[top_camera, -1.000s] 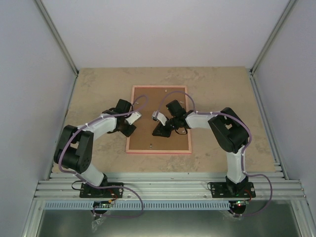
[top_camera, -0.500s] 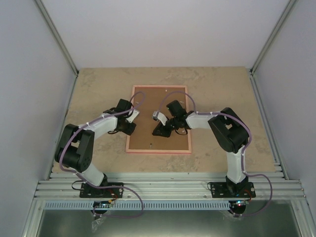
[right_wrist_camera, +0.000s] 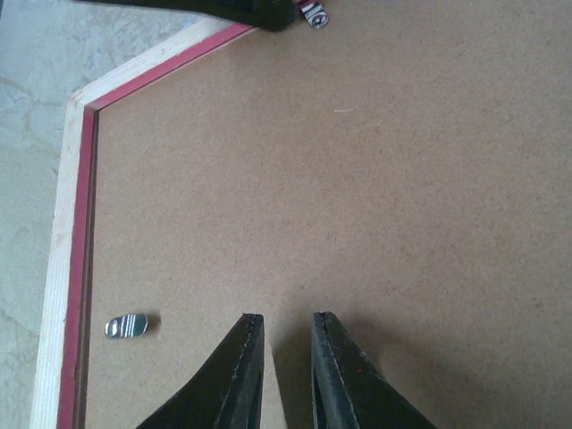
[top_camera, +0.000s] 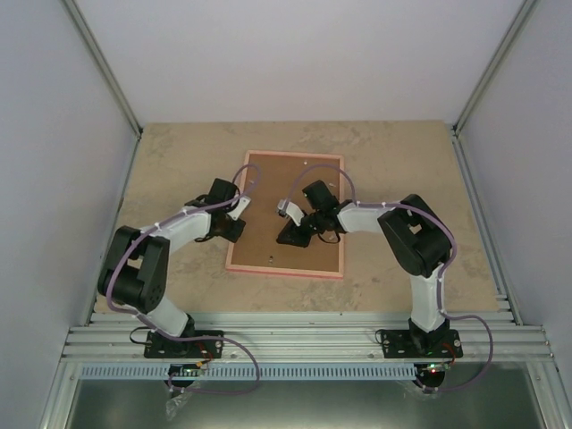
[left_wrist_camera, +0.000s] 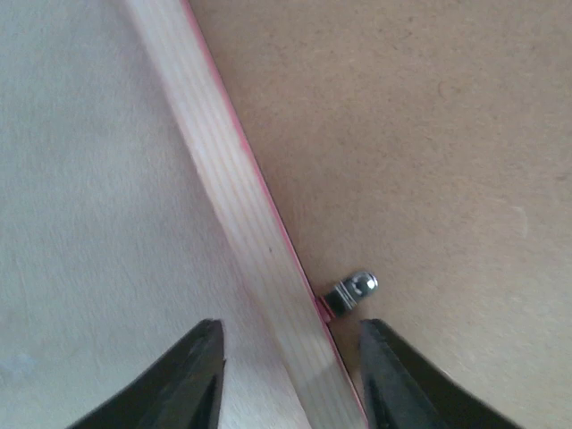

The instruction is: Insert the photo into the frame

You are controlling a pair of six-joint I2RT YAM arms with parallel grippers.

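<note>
1. Back-up frame point(top_camera: 284, 271) lies on the counter point(top_camera: 402, 161), board point(top_camera: 295, 179) seated in it; photo unseen, so whether it is inside cannot be told
2. Its long axis runs near to far, slightly askew
3. Part-open left tool point(left_wrist_camera: 290, 335) straddles the frame's left side by a clip point(left_wrist_camera: 353, 290); right tool point(right_wrist_camera: 288, 322), barely parted, holds nothing

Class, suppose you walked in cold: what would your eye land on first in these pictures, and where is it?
The large frame dominates, lying face down in the middle of the table with its brown backing board up. Both arms bend in over it. The left hand straddles the frame's left rail beside a small metal clip, fingers apart, while the right hand hangs over the bare board with only a narrow gap between its fingers.
</note>
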